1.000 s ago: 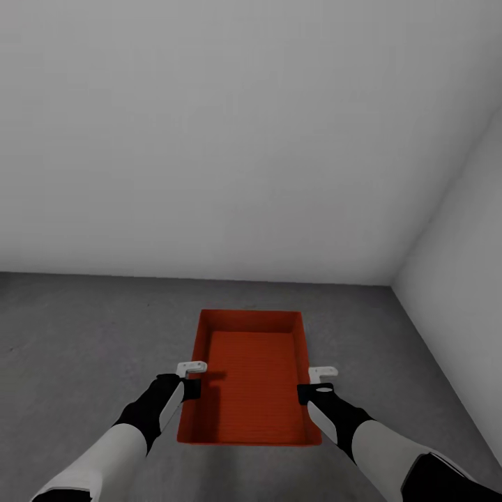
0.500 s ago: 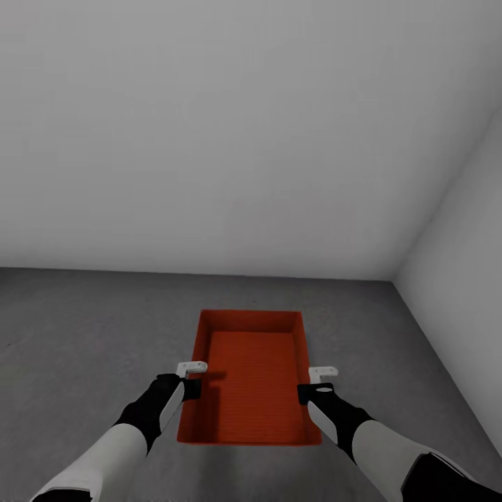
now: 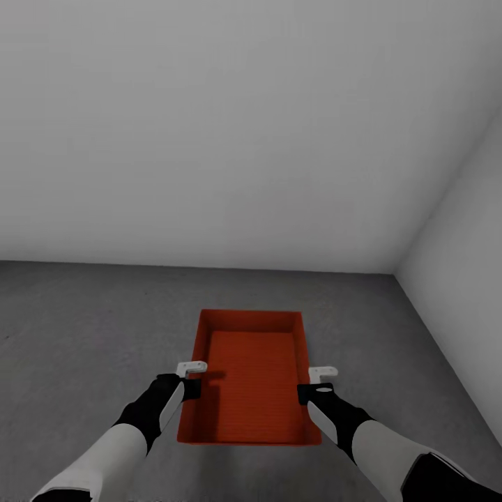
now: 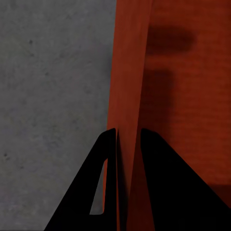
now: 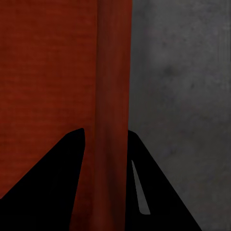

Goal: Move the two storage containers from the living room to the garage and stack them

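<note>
Pale grey walls (image 3: 230,125) take up the upper half of the head view; a corner runs down the right side, where a second wall (image 3: 467,279) angles toward the lower right.

Dark grey mottled concrete floor (image 3: 77,328) spans the lower half of the frame, meeting the walls along a straight line just below mid-height.

One orange-red storage container (image 3: 251,376) sits at lower centre of the head view, long axis pointing away from the camera, open top up, inside bare. Whether its bottom touches the concrete cannot be told.

Left arm enters from the lower left corner, right arm from the lower right, white forearms with black wrists.

Left gripper (image 3: 189,368) sits at the container's left long wall. In the left wrist view, the two black fingers (image 4: 168,187) straddle that thin wall (image 4: 127,86), one finger outside over the concrete, one inside over the container bottom, clamped on it.

Right gripper (image 3: 322,373) sits at the right long wall. Right wrist view: fingers (image 5: 48,187) on either side of the wall (image 5: 113,96), pinching it likewise.
</note>
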Robot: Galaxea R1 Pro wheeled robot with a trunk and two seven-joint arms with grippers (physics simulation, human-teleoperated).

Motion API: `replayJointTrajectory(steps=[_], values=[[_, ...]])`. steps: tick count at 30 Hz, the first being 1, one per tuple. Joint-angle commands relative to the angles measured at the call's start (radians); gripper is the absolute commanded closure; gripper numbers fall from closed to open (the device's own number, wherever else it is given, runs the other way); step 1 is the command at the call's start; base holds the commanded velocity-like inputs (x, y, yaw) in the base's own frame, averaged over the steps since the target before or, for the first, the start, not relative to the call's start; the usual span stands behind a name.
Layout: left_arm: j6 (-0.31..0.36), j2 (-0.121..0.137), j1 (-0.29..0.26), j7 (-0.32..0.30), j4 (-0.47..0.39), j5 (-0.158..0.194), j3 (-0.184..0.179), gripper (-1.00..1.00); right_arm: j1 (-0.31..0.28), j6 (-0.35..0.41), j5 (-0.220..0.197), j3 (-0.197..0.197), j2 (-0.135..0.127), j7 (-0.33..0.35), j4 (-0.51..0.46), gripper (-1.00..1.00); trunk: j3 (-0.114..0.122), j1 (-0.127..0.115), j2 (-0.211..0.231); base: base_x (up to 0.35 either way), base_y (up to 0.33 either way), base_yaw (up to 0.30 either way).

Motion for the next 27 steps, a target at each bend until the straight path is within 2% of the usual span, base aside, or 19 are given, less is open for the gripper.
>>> replayJointTrajectory(steps=[1,27], values=[[0.004,0.0,0.001,0.011,0.001,0.046,-0.011,1.0,-0.002,0.006,0.028,-0.014,-0.001,-0.056,-0.004,1.0,-0.005,0.004,-0.008,0.0,0.0,0.0],[0.004,-0.001,0.0,0.011,0.001,0.046,-0.011,1.0,-0.002,0.006,0.028,-0.014,-0.001,-0.056,-0.004,1.0,-0.122,0.103,-0.19,0.0,0.0,0.0]])
